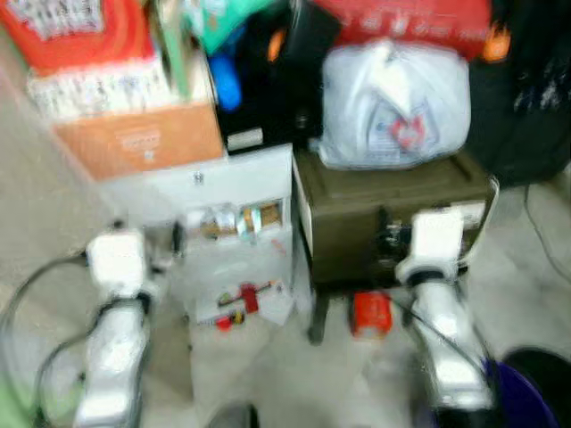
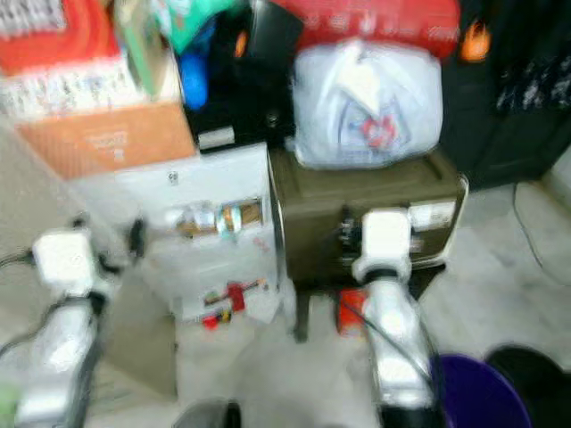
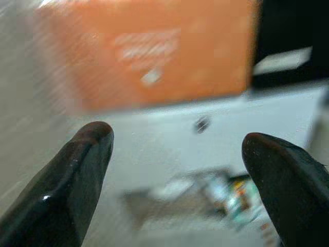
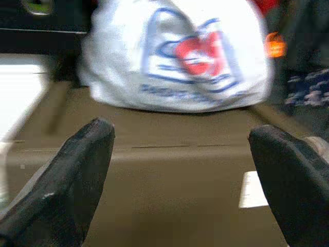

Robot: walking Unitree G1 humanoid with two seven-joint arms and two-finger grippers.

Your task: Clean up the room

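Clutter is piled against the wall, and the pictures are blurred, so the robot is judged to be on the move. A white bag (image 1: 394,102) is set on top of a brown box (image 1: 384,223), likely to keep it off the floor. Beside the box a white cabinet (image 1: 236,232) is seen, with small things kept on its shelf. An orange box (image 1: 138,138) is stacked on the cabinet, with more boxes above it. A small red thing (image 1: 371,313) lies on the floor just under the brown box, and some red bits (image 1: 239,303) lie at the foot of the cabinet. These loose things are judged to be what must be picked up.

Nothing is held by either arm. The left gripper (image 3: 175,180) is spread wide and is pointed at the cabinet. The right gripper (image 4: 180,175) is also spread wide and is pointed at the brown box and the bag. Both are likely held ready so a thing can be grabbed soon. A purple tub (image 1: 517,397) is seen near the right arm, maybe for the rubbish.
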